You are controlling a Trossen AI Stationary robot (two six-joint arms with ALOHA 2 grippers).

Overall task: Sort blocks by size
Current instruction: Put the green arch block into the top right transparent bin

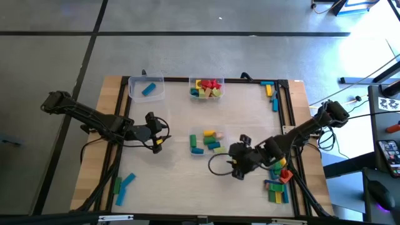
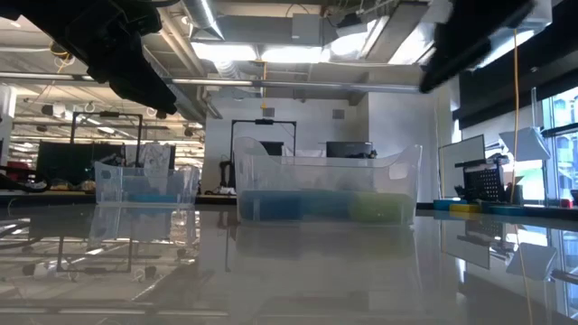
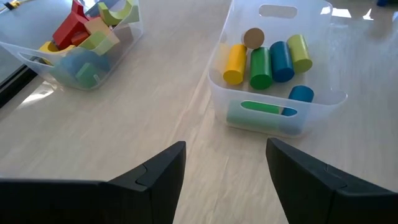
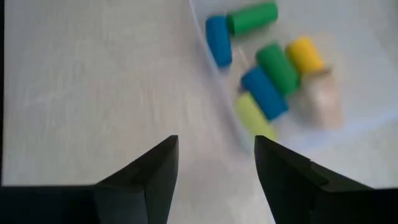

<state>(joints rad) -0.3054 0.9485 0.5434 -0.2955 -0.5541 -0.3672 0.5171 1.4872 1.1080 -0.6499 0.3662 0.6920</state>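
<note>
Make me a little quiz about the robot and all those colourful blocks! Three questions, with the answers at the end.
1. True or false: the left gripper is holding a block.
2. Which tub holds just one blue block: A) the far-left tub, B) the middle tub, C) the far-middle tub?
3. Fill in: the right gripper hangs with its fingers ____ beside the middle tub.

Key: 1. False, its fingers are open and empty. 2. A. 3. open.
</note>
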